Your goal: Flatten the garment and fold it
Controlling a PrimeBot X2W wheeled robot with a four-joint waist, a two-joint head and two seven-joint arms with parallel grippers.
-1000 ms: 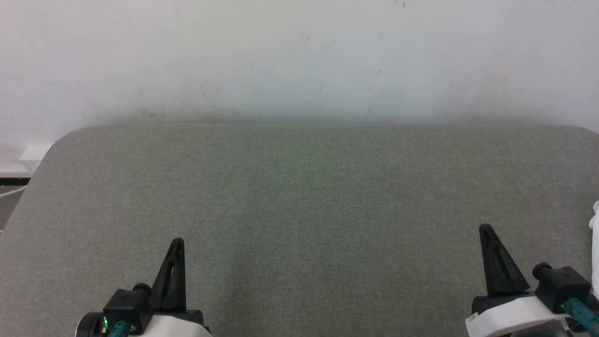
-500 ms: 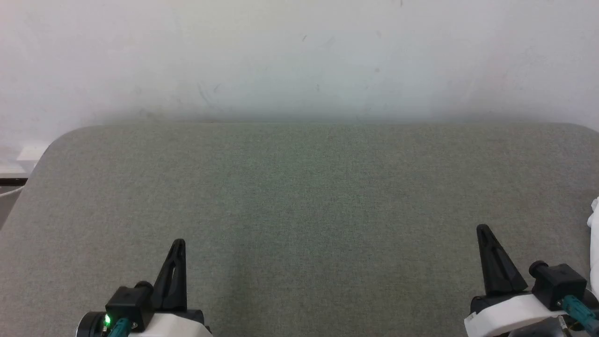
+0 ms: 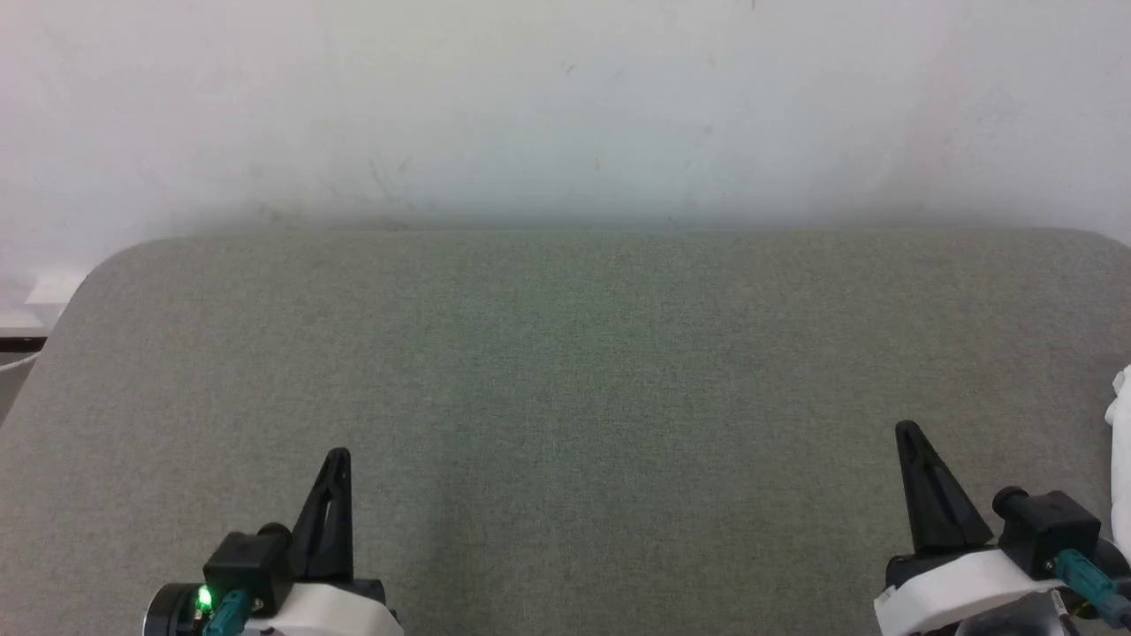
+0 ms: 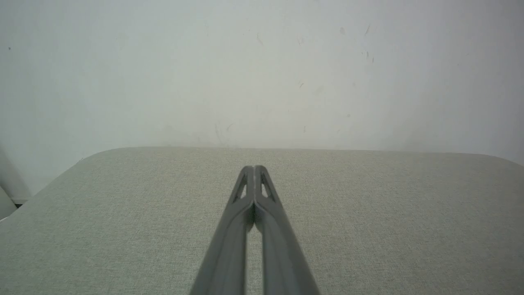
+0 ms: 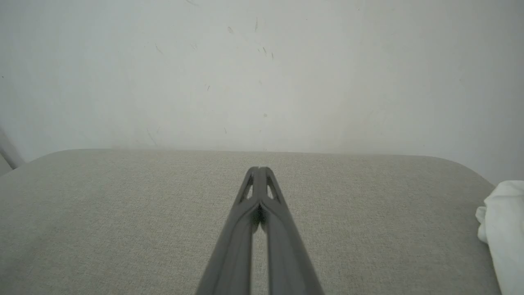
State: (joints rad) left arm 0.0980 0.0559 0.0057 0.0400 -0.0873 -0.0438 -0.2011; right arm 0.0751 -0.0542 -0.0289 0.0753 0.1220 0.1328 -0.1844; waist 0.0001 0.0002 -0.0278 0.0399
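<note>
White cloth, the garment (image 5: 502,229), lies bunched at the right edge of the grey table (image 3: 565,353). The left gripper (image 3: 337,459) and right gripper (image 3: 910,435) sit near, both pinched tight together, holding nothing.

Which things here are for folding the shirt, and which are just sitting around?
For the job:
- shirt, bunched at the table's right edge
- table
- left gripper, shut
- right gripper, shut

Just there:
- wall
</note>
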